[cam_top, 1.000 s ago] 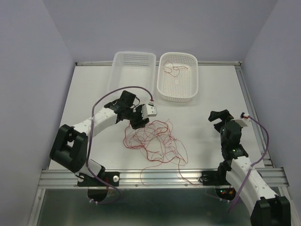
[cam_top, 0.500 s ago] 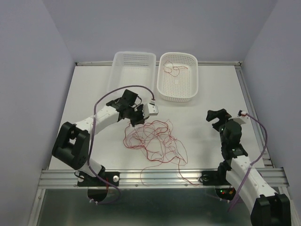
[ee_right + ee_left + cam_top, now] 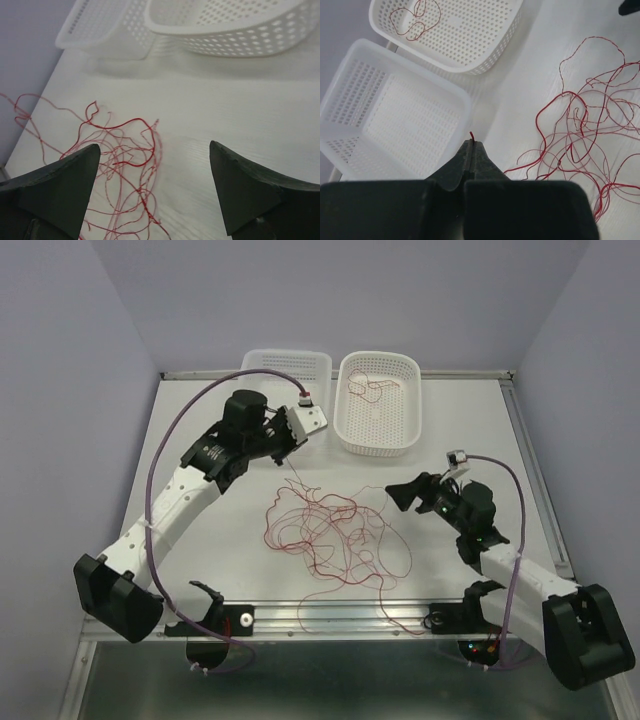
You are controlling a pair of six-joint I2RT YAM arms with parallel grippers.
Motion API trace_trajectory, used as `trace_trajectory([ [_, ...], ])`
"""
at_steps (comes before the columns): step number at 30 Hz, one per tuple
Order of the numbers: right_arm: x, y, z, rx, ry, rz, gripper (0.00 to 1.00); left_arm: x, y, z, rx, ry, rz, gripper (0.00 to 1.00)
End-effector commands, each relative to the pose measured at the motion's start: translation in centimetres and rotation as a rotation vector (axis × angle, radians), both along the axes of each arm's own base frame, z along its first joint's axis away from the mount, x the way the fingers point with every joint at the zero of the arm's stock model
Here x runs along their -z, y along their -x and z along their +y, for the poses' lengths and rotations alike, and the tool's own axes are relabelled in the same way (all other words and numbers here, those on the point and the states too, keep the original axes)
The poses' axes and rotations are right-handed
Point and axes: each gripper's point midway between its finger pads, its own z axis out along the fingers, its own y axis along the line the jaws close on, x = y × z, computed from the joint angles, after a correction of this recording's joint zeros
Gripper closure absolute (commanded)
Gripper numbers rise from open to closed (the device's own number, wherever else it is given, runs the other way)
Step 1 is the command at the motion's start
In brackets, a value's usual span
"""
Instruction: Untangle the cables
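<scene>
A tangle of thin red cables (image 3: 335, 540) lies on the white table in front of the arms; it also shows in the left wrist view (image 3: 580, 115) and the right wrist view (image 3: 120, 160). My left gripper (image 3: 282, 447) is raised near the baskets and shut on one red cable, whose end pokes out past the tips (image 3: 471, 135). That strand hangs down to the tangle. My right gripper (image 3: 403, 497) is open and empty, just right of the tangle, its jaws wide apart (image 3: 154, 150) with the nearest strands between them and to the left.
A rectangular clear basket (image 3: 290, 362) stands at the back, partly hidden by the left arm, empty in the left wrist view (image 3: 395, 115). An oval white basket (image 3: 378, 425) beside it holds one red cable (image 3: 368, 388). A metal rail (image 3: 340, 615) runs along the near edge.
My left arm has risen and moved back toward the baskets, pulling a strand up from the tangle. My right arm has swung left to the tangle's right side.
</scene>
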Motion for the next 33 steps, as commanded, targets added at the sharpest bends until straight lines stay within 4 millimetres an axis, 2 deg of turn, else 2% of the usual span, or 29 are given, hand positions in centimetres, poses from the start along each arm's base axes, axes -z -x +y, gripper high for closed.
trace_trajectory([
  [1,-7.8,0.1,5.1,-0.216,0.004,-0.268,0.09,-4.8,0.0,0.5,-0.070,0.079,-0.056,1.00],
  [3,-8.6,-0.1,7.1,-0.273,0.012,-0.287,0.09,-6.5,0.0,0.7,-0.086,0.105,-0.085,1.00],
  [5,-9.5,-0.6,8.4,-0.300,0.022,-0.309,0.17,-8.3,0.0,1.1,-0.110,0.131,-0.118,1.00],
  [8,-10.6,-0.4,10.7,-0.362,0.024,-0.338,0.17,-10.7,0.0,1.6,-0.144,0.168,-0.154,1.00],
  [9,-11.5,-0.4,12.1,-0.401,0.028,-0.362,0.17,-11.4,0.0,1.7,-0.156,0.184,-0.164,1.00],
  [12,-12.8,-0.3,15.0,-0.471,0.034,-0.405,0.17,-15.1,0.0,2.5,-0.200,0.242,-0.225,1.00],
  [14,-13.4,-0.5,16.1,-0.488,0.038,-0.428,0.16,-16.9,0.0,3.1,-0.233,0.268,-0.260,1.00],
  [15,-13.7,-0.2,17.2,-0.532,0.040,-0.444,0.16,-18.7,0.3,3.4,-0.241,0.298,-0.290,1.00],
  [19,-14.5,0.3,19.7,-0.606,0.051,-0.492,0.16,-21.2,1.3,3.8,-0.232,0.324,-0.313,1.00],
  [26,-13.4,1.5,22.9,-0.722,0.091,-0.539,0.14,-21.9,1.7,4.1,-0.232,0.325,-0.319,1.00],
  [30,-13.3,0.8,23.8,-0.701,0.118,-0.562,0.14,-21.8,1.8,3.9,-0.223,0.323,-0.313,1.00],
  [33,-13.5,-0.7,24.3,-0.639,0.145,-0.568,0.15,-21.8,1.9,3.8,-0.215,0.320,-0.313,1.00],
])
